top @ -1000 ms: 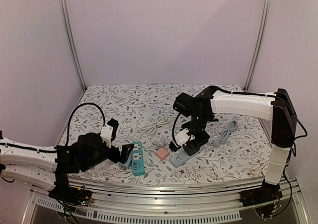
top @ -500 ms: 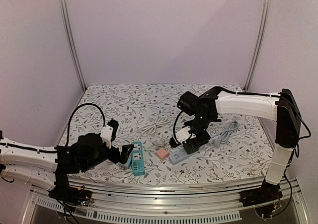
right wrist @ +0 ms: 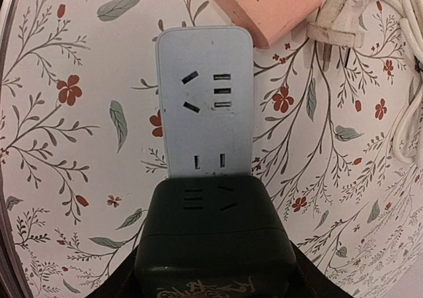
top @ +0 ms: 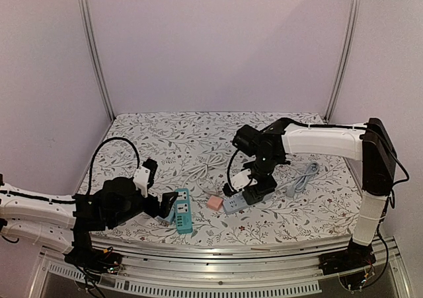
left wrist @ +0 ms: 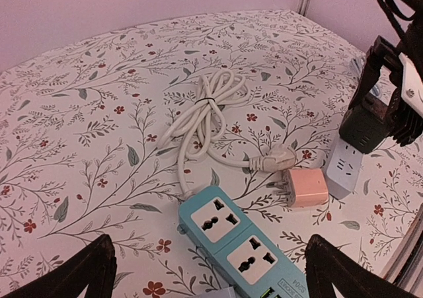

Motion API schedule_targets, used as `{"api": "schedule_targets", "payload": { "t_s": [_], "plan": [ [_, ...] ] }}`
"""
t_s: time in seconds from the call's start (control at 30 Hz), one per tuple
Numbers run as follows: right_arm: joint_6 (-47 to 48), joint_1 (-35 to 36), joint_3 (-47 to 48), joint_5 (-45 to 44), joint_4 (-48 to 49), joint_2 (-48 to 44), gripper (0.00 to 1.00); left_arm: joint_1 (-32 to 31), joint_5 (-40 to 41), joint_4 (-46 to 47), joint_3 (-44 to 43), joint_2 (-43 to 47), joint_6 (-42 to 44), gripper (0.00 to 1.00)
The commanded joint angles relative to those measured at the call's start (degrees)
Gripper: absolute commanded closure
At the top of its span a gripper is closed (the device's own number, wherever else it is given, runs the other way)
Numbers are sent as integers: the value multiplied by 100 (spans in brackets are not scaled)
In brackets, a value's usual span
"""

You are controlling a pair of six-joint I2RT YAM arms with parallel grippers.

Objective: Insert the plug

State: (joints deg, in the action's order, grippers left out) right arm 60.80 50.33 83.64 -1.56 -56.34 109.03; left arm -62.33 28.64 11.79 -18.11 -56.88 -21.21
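A pink plug-in charger [top: 215, 203] lies on the floral table, its prongs pointing at the teal power strip [top: 181, 211]; it also shows in the left wrist view [left wrist: 307, 187]. My left gripper [top: 165, 209] is open, one finger on each side of the teal strip [left wrist: 244, 245], with nothing held. My right gripper [top: 256, 184] is shut on a black adapter block [right wrist: 215, 225] that stands on the right part of a pale blue-grey power strip [right wrist: 203, 100]. The strip's left end lies against the pink charger [right wrist: 268, 4].
A coiled white cable [left wrist: 205, 110] lies behind the teal strip, and its white plug [left wrist: 277, 158] lies next to the charger. A grey cable [top: 301, 177] trails right of the pale strip. The table's front rail [top: 218, 248] is close to both strips.
My right gripper swung slightly right, then back left, and the pale strip slid left to the pink charger. The left arm has not moved.
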Motion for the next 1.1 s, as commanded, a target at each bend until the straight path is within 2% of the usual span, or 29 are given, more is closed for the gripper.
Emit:
{"api": "schedule_targets", "payload": {
  "t_s": [0.0,0.2,0.23,0.3,0.37,0.4,0.43,0.47,0.87,1.07],
  "plan": [
    [234,-103,-317,-226,-224,628,100,80,-94,101,29,-12,2,1],
    [-45,-113,-77,-121,-248,835,99,80,-98,28,27,64,-6,1],
    [-69,-112,-75,-105,-227,774,92,80,-84,21,34,78,-6,1],
    [-168,-119,-111,-131,-103,633,71,80,-78,10,35,104,-6,1],
    [-198,-119,-155,-169,-2,421,57,80,-87,14,35,107,-13,1],
    [-212,-125,-185,-200,64,312,34,80,-95,16,31,105,-14,1],
    [-216,-126,-208,-222,103,219,6,80,-96,16,35,107,-20,1],
    [-217,-131,-215,-229,128,80,2,80,-96,16,28,112,-27,1],
    [-377,-167,-315,-166,345,-1351,1,80,-184,-128,-94,143,-74,1],
    [-1035,-207,-836,-621,1207,-2087,1,80,-222,-303,-224,44,-198,1]
  ]
}}
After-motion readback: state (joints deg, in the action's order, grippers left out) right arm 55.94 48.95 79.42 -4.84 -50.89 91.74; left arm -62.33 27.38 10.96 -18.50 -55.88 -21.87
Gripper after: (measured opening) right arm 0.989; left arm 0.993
